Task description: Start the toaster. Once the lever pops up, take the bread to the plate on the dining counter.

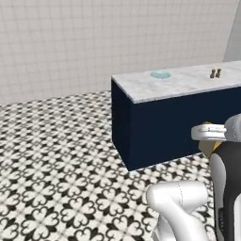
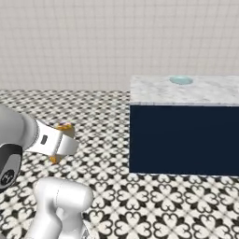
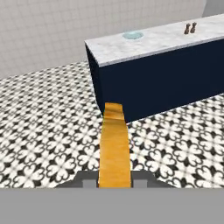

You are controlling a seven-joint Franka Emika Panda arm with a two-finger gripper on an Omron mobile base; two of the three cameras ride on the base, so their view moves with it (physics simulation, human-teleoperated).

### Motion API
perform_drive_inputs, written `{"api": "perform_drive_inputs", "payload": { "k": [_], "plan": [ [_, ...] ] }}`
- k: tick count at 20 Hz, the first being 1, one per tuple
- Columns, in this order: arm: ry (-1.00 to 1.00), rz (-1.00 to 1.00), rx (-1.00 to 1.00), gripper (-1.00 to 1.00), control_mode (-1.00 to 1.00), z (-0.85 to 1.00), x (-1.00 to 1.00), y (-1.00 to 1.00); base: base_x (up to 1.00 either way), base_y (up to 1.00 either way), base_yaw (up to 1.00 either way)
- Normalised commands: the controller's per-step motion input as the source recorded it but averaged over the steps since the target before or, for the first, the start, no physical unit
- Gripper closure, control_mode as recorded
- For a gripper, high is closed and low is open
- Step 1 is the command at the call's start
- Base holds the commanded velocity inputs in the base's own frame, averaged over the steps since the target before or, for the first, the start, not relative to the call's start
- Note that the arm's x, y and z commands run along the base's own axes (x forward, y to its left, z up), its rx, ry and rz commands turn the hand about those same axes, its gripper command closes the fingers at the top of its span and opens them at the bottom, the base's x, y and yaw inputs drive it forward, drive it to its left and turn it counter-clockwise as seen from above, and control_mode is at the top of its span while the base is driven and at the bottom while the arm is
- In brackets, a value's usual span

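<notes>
My gripper (image 3: 114, 180) is shut on the bread (image 3: 114, 146), a golden-tan slice seen edge-on and reaching forward from between the fingers. The hand and an edge of the bread (image 2: 63, 126) also show low over the floor, in front of the arm. Ahead stands the dining counter (image 3: 175, 37), a marbled white top on a dark navy base. The light blue plate (image 3: 132, 35) lies on the top near its left end, well beyond the bread. The plate (image 1: 161, 74) (image 2: 181, 80) is bare. The toaster and its lever are out of view.
Two small brown shakers (image 3: 190, 28) (image 1: 215, 73) stand on the counter to the right of the plate. Black-and-white patterned floor (image 1: 56, 155) stretches between me and the counter's navy side (image 2: 184, 140). A pale tiled wall (image 1: 94, 37) closes the back.
</notes>
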Motion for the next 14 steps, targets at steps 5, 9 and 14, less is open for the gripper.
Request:
{"api": "perform_drive_inputs", "payload": {
  "k": [5,9,14],
  "plan": [
    [0.00,0.00,0.00,1.00,1.00,0.00,0.00,0.00,0.94,1.00,-0.33],
    [0.00,0.00,0.00,1.00,1.00,0.00,0.00,0.00,0.97,1.00,-0.34],
    [0.00,0.00,0.00,1.00,1.00,0.00,0.00,0.00,0.96,1.00,-0.35]
  ]
}}
